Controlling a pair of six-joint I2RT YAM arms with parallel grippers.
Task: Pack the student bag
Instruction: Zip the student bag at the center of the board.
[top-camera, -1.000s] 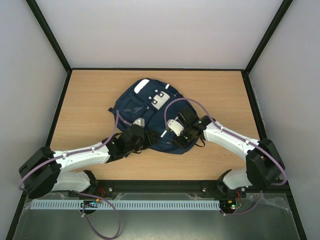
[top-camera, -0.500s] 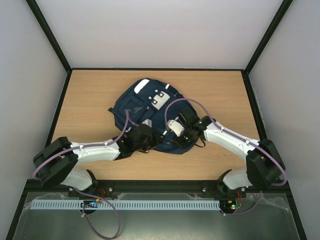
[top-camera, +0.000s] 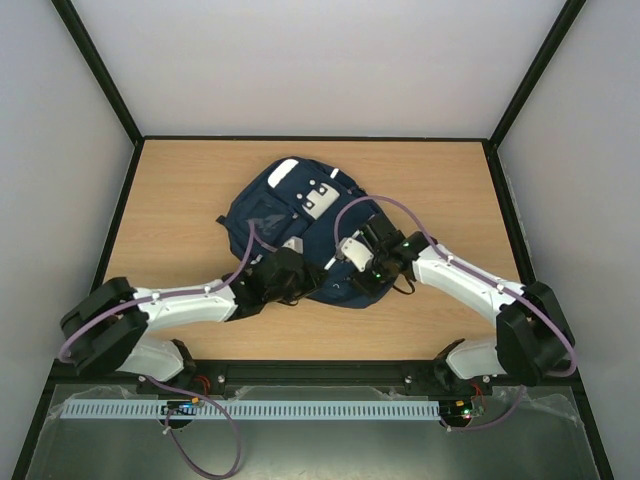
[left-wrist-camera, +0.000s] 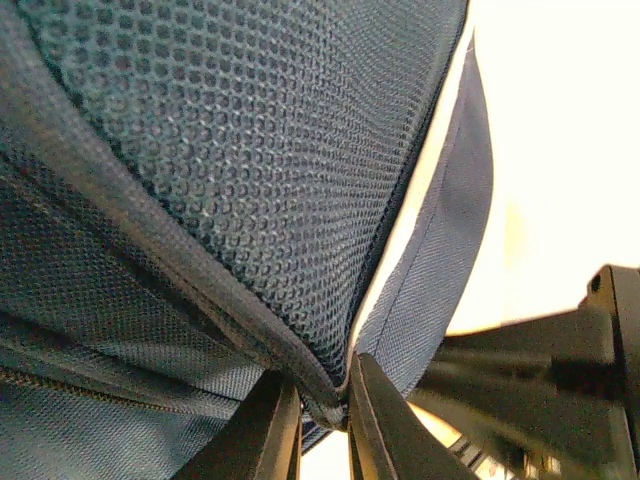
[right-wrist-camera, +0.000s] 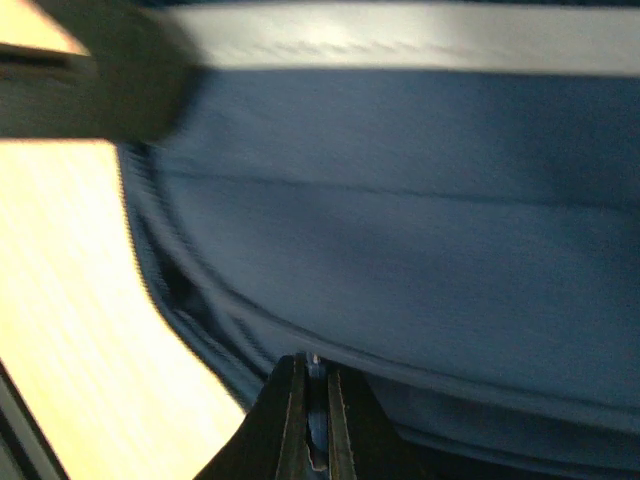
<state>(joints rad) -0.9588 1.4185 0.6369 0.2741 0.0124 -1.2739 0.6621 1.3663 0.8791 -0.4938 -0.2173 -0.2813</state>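
Blur across student bag (right-wrist-camera: 420, 270), right tool (right-wrist-camera: 312, 375)

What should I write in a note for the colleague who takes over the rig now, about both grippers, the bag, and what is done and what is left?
Left gripper: shut, pinching a piped seam of the student bag, beside its mesh panel.
Right gripper: shut on a thin blue edge of the bag.
Bag: lies flat in the middle of the table, with both arms at its near edge.
Done: both grips are taken.
Left: opening and packing. No items to pack are visible. Whether a zip is open cannot be told.
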